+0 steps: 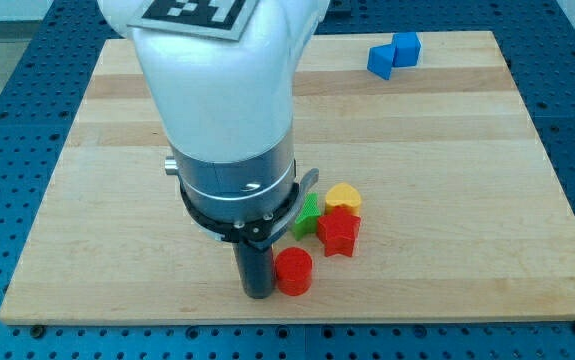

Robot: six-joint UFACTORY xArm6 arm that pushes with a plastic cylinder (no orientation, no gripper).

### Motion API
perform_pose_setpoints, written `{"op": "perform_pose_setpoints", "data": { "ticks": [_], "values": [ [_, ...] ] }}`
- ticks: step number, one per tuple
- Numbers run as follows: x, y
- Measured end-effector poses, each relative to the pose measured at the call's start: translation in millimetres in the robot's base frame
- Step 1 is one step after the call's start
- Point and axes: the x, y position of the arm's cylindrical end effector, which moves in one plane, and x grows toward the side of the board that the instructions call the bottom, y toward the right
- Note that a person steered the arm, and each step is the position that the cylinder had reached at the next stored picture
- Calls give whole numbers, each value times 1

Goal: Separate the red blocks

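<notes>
Right now my tip (258,292), holding nothing, touches the red cylinder (293,271), just below-left of the red star (338,233).

No readable text, number or brand is seen anywhere. A black-and-white square-patterned marker (195,12) is fixed on top of the white arm housing (217,90) at the view's top; only part of it is shown, and no letters can be made out on it. No labels are borne by the wooden board (447,150) or the coloured blocks.
</notes>
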Motion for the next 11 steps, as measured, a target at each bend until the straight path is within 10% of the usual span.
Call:
{"op": "perform_pose_setpoints", "data": {
  "ticks": [6, 11],
  "values": [
    [-31, 126],
    [2, -7]
  ]
}}
